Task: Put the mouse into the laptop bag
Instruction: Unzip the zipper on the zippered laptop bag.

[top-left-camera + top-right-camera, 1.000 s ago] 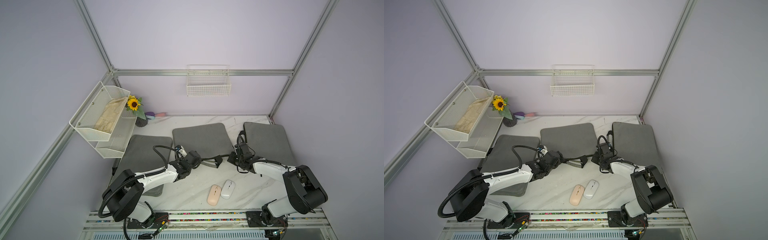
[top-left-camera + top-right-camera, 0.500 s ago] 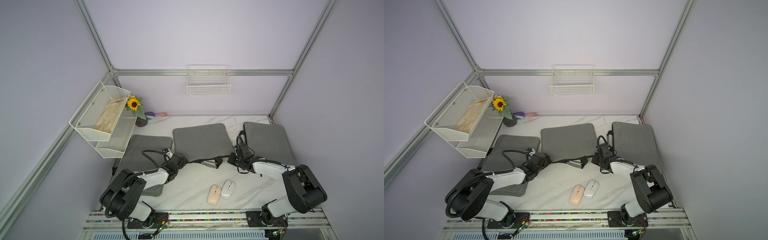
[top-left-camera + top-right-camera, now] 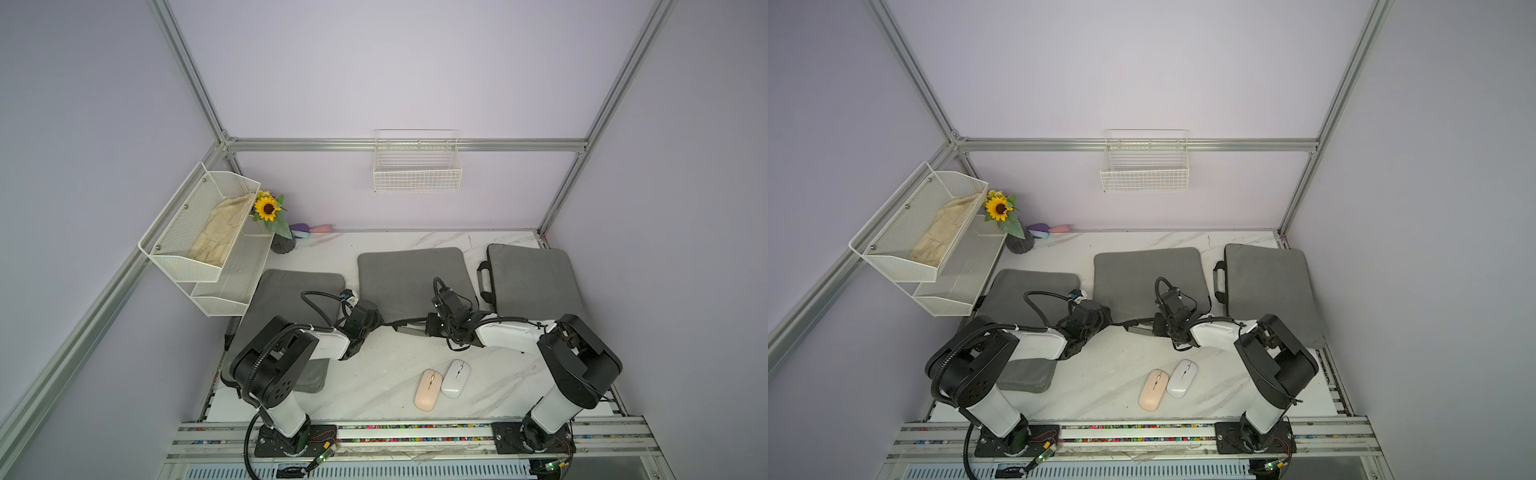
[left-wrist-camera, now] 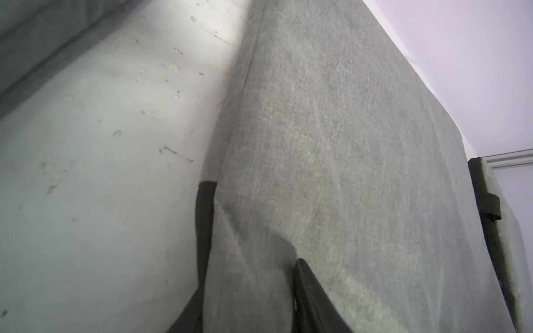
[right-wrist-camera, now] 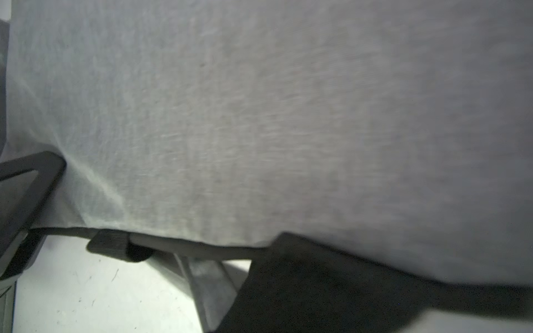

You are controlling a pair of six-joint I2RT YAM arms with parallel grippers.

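R claw clamped on near edge of mid laptop bag. L claw at same edge, tips hidden, can't tell its grip. L bag & R bag flank it. Pink mouse & white mouse side by side on tabletop, outside bags. Wrist views mostly fabric.

A sunflower vase stands beside a 2-tier mesh shelf; a wire basket hangs on the wall.

Robotics lab cell: aluminium frame, bare lilac walls, marble-look tabletop, 2 arms on a rail.
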